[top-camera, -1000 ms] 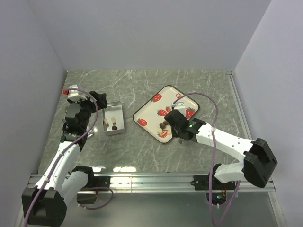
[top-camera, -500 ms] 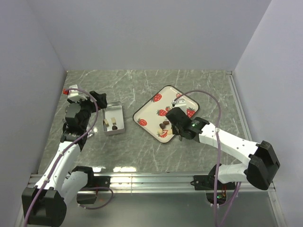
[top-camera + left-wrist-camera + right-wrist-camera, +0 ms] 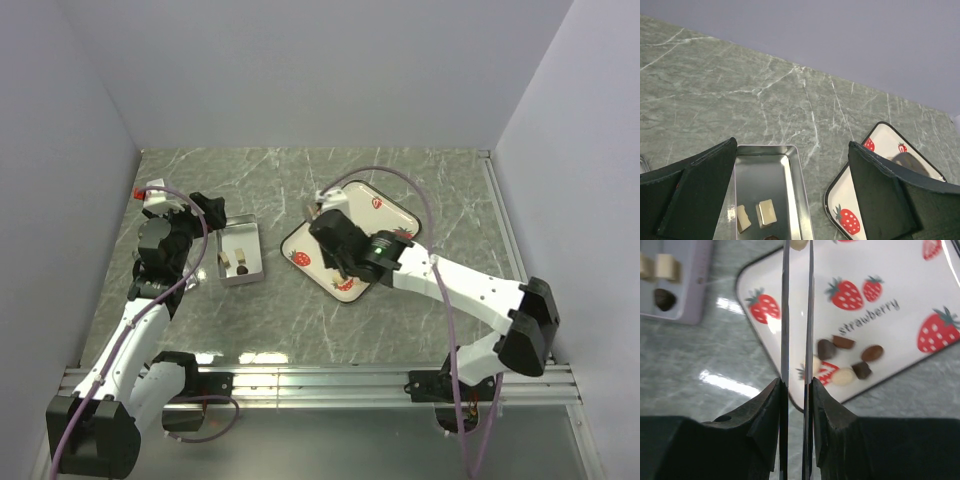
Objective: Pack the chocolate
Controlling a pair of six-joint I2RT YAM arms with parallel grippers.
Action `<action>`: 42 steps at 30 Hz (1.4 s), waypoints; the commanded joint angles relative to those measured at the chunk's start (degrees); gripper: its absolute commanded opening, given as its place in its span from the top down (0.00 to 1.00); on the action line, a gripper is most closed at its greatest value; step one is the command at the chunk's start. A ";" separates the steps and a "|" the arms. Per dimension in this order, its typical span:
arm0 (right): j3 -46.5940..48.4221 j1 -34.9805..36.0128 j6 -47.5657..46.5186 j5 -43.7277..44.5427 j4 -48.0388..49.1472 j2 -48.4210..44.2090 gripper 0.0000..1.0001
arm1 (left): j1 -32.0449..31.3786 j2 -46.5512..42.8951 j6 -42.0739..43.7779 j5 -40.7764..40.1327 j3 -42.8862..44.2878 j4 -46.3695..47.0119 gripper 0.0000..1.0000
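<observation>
**Item 1, right gripper**: the thin fingers are drawn nearly together and pinch a cream piece at their very tips. It hangs over the side of the tray nearest the tin, which is judged to be a carry toward the tin.

**Item 2, chocolate**: a small loose cluster of dark, brown and cream bites lies close to one edge of the tray, apparently to be taken one at a time.

**Item 3, tray**: white, dark-rimmed and printed with strawberries, it serves as the supply surface.

**Item 4, tin**: an open metal box on the table, near the tray's left corner. The packed pieces, two cream and one dark, sit at one end. Packing is judged partly done.

**Item 5, left gripper**: the fingers are spread wide with nothing between them. It hovers near the tin, likely standing by to steady it.
</observation>
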 commanded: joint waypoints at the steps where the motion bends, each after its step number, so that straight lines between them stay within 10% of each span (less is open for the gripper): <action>1: 6.76 3.20 -2.85 0.73 1.41 4.34 0.70 | -0.19 -0.40 -0.30 0.33 1.81 1.45 0.01; 14: 24.88 10.23 -7.69 -4.19 -1.05 20.69 0.70 | -0.19 -0.14 -0.21 0.07 1.81 1.36 0.01; 42: 28.14 11.91 -8.74 -6.31 -1.66 24.39 0.58 | -0.19 -0.14 -0.21 0.07 1.73 1.36 0.01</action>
